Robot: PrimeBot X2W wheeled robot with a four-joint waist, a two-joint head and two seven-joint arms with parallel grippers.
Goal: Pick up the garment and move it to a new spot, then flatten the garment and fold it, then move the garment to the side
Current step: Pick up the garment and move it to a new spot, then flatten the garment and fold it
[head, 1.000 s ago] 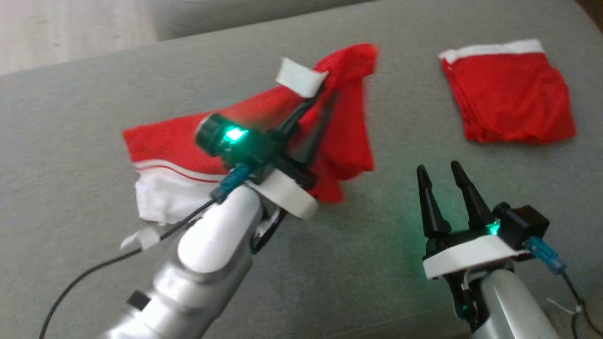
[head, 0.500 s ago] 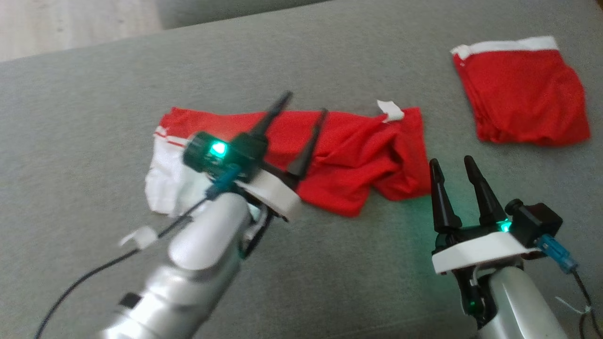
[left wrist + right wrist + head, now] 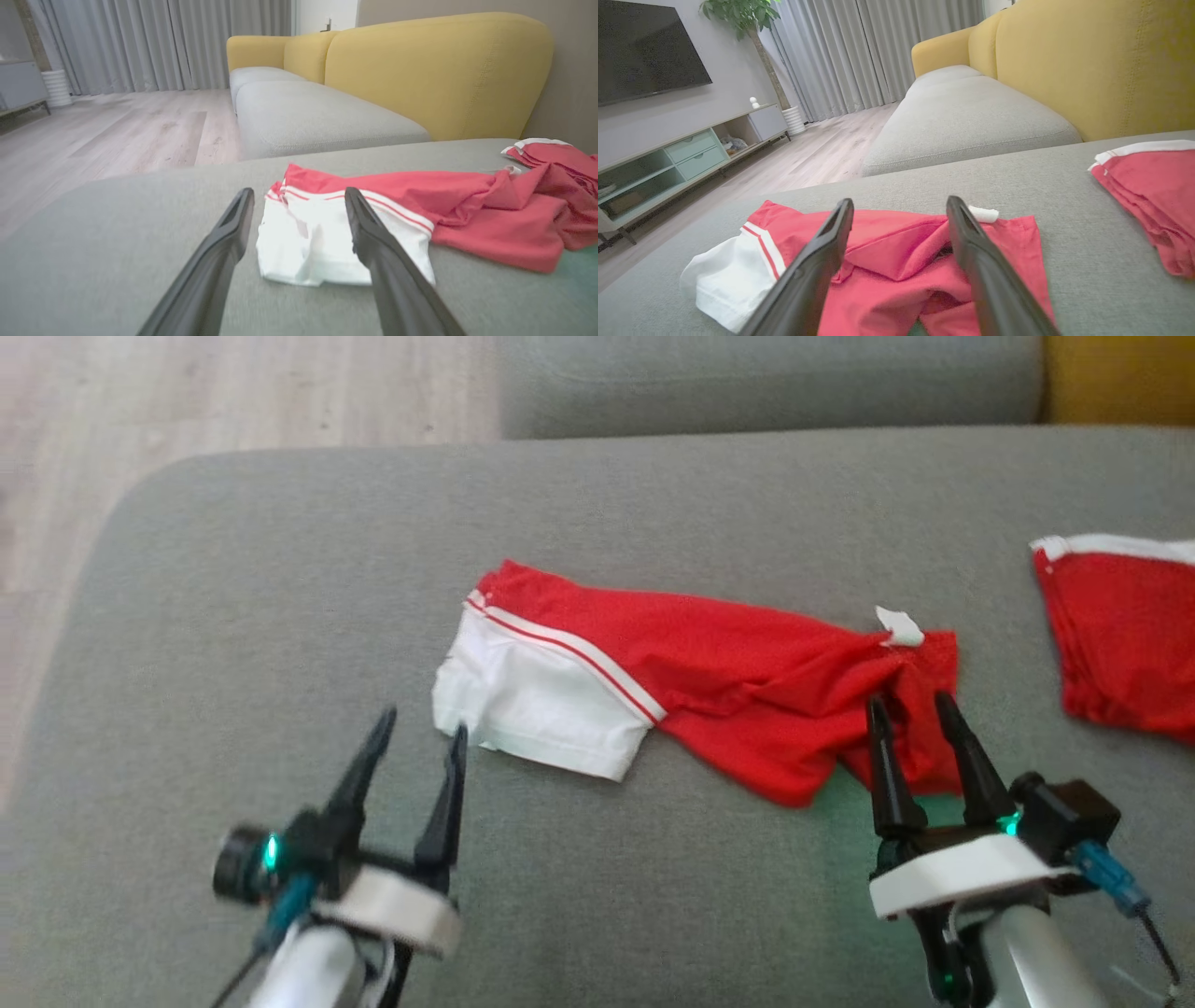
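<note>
Head view: left claw (image 3: pixel 423 723) and right claw (image 3: pixel 907 700) stand apart, empty. The garment (image 3: pixel 709 653) is bunched at its right end; gripping several layers there could hinder flattening.

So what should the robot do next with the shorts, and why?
Probably ease the right end effector forward to pinch the garment at its bunched red end and tug it flat. That end lies wrinkled right before its open jaws, while the white end near the open left end effector looks smoother.
</note>
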